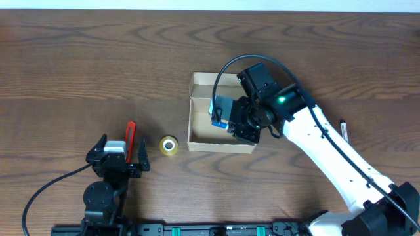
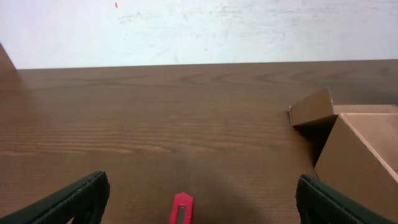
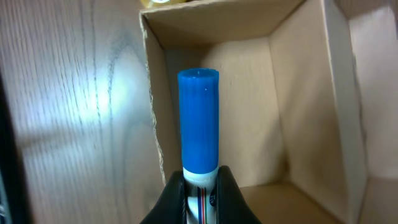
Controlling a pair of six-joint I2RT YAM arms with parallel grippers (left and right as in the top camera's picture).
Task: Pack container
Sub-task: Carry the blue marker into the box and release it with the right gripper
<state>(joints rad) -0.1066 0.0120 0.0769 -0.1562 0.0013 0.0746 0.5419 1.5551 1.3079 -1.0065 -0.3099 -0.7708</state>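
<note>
Now right gripper [image 3: 200, 184] clamps blue-capped marker [image 3: 199, 118] over container [image 3: 311, 93]; barrel print unreadable.

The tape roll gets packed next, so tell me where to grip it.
Take the yellow tape roll across its outer rim, coming straight down from above: it seems to lie flat, hole up, clear of the cardboard box.

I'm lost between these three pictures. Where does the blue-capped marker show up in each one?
Overhead: blue-capped white marker right of centre, held by the right end effector above the open tan cardboard box.
Left wrist: not in it.
Right wrist: centre, cap pointing up the picture into the box.
Shared landmark: the box, seen in all three.
</note>
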